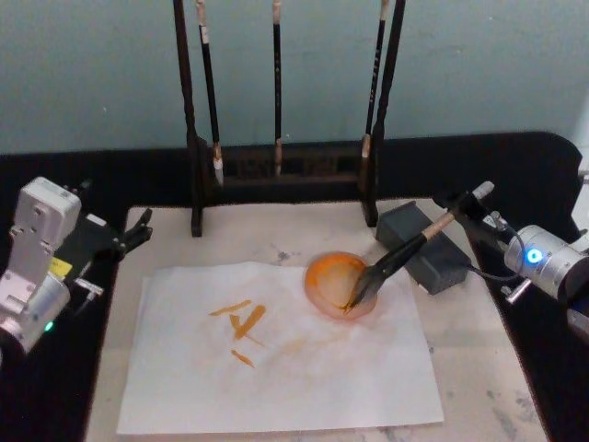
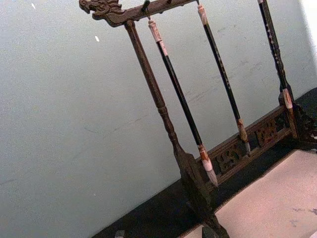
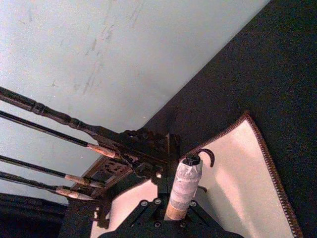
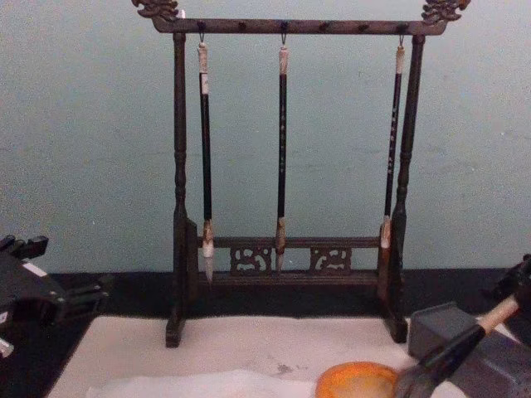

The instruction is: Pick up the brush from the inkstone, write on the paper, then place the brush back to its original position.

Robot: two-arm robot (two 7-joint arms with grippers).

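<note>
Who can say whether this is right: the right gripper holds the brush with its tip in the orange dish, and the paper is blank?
Wrong on the paper: the head view shows orange strokes on it. The right gripper does hold the brush, tip in the orange dish; the left gripper sits idle at the left.

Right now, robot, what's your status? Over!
Right gripper shut on brush, bristles at orange dish. Left gripper parked beside mat. Paper has orange strokes. Nothing blocking.

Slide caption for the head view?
Right gripper holds large black-shafted brush in round orange dish on white paper; left gripper idle.
</note>
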